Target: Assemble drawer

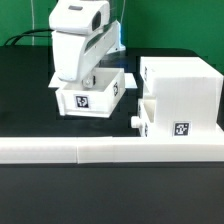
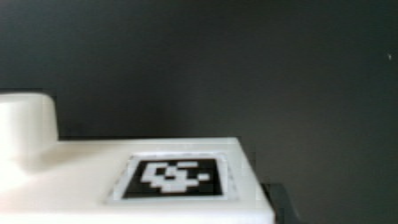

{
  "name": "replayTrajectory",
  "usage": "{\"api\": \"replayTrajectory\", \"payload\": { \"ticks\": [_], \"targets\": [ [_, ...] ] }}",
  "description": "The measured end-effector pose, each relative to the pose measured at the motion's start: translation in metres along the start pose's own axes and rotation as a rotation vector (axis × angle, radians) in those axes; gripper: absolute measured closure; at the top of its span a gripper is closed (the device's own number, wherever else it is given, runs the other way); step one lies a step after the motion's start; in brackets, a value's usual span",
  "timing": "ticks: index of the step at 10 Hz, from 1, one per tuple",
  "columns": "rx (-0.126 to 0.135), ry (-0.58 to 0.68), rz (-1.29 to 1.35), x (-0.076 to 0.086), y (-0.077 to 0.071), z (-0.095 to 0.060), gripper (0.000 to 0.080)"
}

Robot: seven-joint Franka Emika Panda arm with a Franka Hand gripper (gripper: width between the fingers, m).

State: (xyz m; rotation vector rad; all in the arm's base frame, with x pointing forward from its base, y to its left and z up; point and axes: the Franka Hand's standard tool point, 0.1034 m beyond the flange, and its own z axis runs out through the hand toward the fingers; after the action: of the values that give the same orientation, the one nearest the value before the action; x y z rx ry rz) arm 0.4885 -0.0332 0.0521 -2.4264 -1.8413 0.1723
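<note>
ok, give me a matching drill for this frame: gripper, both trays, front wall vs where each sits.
Things:
1. gripper
2. loose tray
3. second tray
4. long low wall

Places:
A. slotted in the casing, knob toward the exterior view's left
B. across the foreground, nearest the camera
C. reaching down at the loose tray's open top
D. held in the gripper, at the exterior view's left of the casing

Pairs: 1-C, 2-D, 3-A, 4-B

The low white wall fences the near side; only a narrow gap separates the tray from the box casing.
</note>
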Motion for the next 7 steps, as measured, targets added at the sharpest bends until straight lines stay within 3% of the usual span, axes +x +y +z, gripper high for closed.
{"api": "replayTrajectory", "payload": {
  "ticks": [3,7],
  "targets": [
    [-0.002,-0.046,-0.397,-0.007,0.014,-0.002,0.0755],
    [0.004,-0.045,-0.383,-0.008,0.011,0.001,0.0755]
  ]
}}
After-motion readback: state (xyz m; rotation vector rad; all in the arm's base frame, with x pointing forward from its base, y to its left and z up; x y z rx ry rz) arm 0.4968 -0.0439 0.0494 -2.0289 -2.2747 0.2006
